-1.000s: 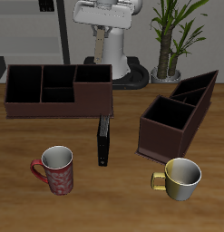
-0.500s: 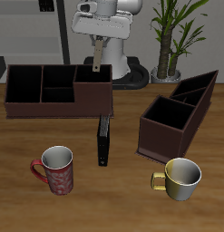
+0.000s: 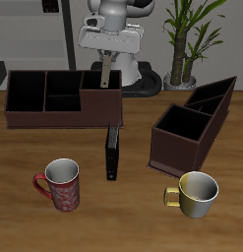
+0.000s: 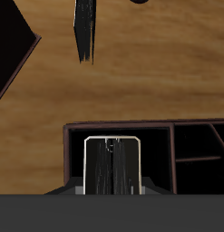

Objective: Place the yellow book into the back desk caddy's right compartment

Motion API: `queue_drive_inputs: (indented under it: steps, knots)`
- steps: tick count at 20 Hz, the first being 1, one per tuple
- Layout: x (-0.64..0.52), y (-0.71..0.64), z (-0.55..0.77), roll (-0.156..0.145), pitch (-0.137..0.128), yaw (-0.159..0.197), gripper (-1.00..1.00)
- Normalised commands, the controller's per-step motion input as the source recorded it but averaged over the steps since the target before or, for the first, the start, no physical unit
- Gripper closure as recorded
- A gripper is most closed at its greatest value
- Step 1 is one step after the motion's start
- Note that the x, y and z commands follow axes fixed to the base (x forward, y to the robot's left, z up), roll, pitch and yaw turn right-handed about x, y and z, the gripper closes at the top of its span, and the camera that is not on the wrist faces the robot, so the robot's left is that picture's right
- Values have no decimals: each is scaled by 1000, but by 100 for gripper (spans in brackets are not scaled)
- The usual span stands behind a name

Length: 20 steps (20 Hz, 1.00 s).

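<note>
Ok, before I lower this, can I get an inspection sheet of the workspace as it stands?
Surface: brown wooden table, no spills seen.
Job's things: small thin grey-beige yellow book hangs upright over the right compartment of the long dark-brown back desk caddy; whether its lower edge is below the rim, cannot tell.
Clutter: long black book in front of that caddy; diagonally turned dark-brown caddy; red patterned mug and gold metallic mug near the front edge.
Grippers: gripper, jaws shut on the yellow book.
Cables: nothing seen.
Surroundings: green potted plant behind the table.
</note>
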Motion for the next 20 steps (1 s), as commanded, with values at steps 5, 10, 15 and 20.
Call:
queue_drive_inputs:
  steps: [5, 10, 15, 20]
  knots:
    - [49, -64, -323, -7, 59, -12, 100]
    - [37, -46, -248, -4, 46, -6, 100]
    - [111, -59, -351, 1, 122, -68, -100]
    - [75, -31, -126, 11, 56, -21, -100]
